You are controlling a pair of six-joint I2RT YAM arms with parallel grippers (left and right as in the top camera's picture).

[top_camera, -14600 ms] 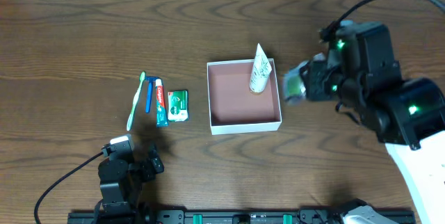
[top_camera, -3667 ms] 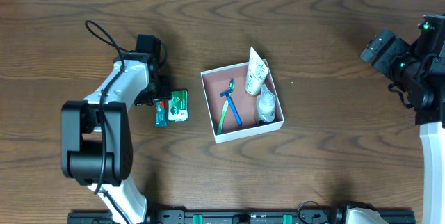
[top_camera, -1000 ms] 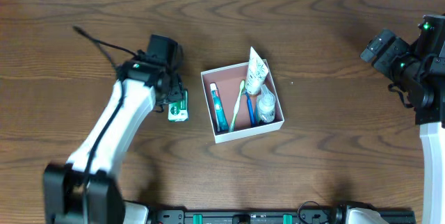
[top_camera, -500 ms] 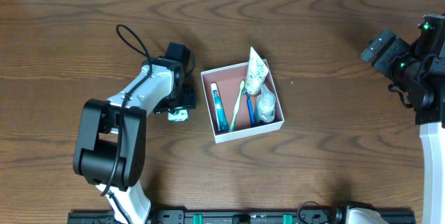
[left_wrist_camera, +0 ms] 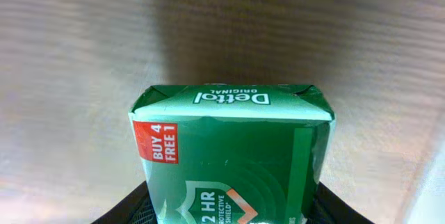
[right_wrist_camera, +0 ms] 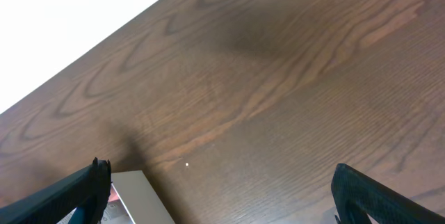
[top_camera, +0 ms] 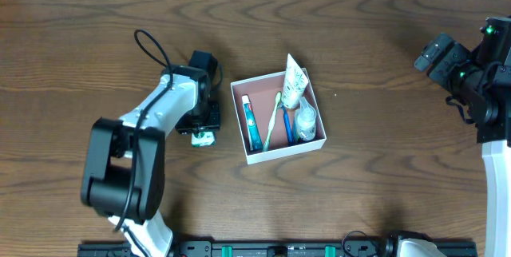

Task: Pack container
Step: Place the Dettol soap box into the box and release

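Observation:
The container (top_camera: pixel 281 155), a shallow white box with a pink-brown inside, sits mid-table. It holds a toothpaste tube (top_camera: pixel 251 126), a toothbrush (top_camera: pixel 273 121), a white tube (top_camera: pixel 294 81) and a small bottle (top_camera: pixel 304 121). A green and white soap packet (top_camera: pixel 204 138) lies left of the box. My left gripper (top_camera: pixel 204 120) is down over it. In the left wrist view the packet (left_wrist_camera: pixel 229 147) fills the gap, with a black finger (left_wrist_camera: pixel 128 209) against each side. My right gripper (right_wrist_camera: pixel 229 203) hangs open and empty at the far right, well clear of the container.
The right arm (top_camera: pixel 471 89) stays at the table's right edge. The left arm (top_camera: pixel 152 121) reaches in from the front left, its cable looping above it. Bare dark wood (top_camera: pixel 383 145) surrounds the box.
The left gripper has come down over the green packet and its jaws have narrowed onto its sides. The box now holds more things, and the right arm has moved away to the right.

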